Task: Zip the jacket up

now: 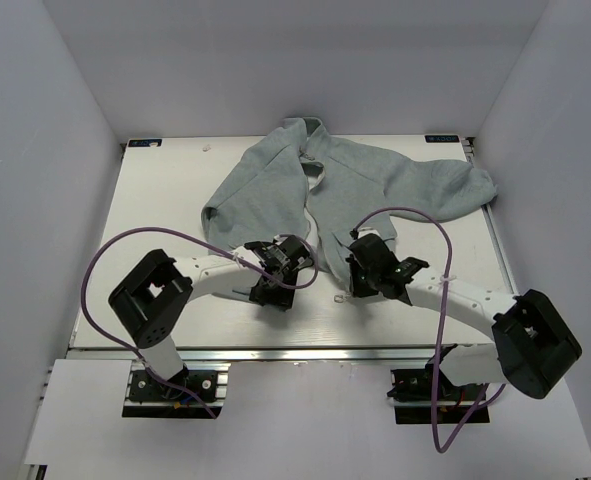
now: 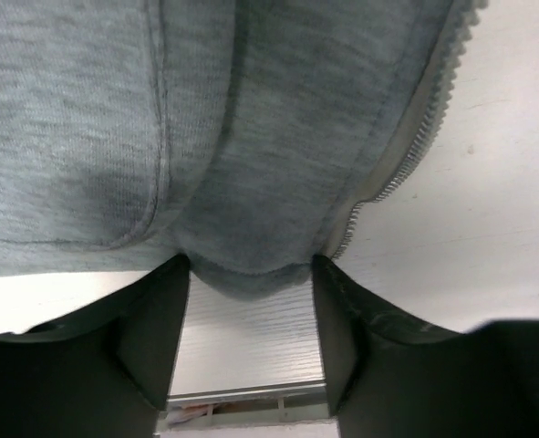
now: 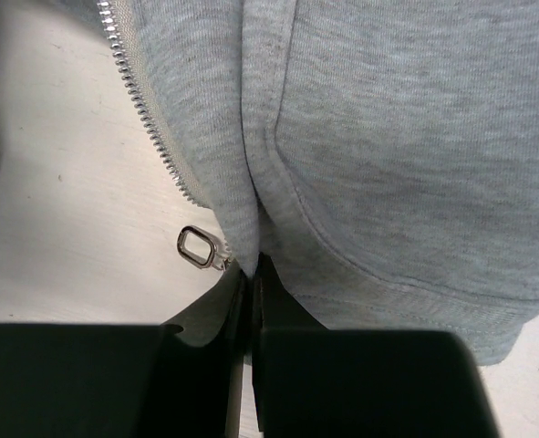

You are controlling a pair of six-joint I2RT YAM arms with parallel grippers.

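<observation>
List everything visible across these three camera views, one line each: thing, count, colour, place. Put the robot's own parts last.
soft grey-green fleece jacket: one, grey-green, lying unzipped from the table's far edge to near its front edge.
silver zipper teeth: two rows, silver, along the jacket's open front edges.
ring-shaped metal zipper pull: one, silver, beside the right gripper's fingertips.
flat white table: one, white, under everything.
plain white walls: three, white, at left, far and right.
purple cables: two, purple, one looping over each arm.
black-and-white arms: two, bases at the near edge.
left gripper: one, black, open, jacket hem at its fingertips.
right gripper: one, black, shut on the hem by the zipper's lower end.
</observation>
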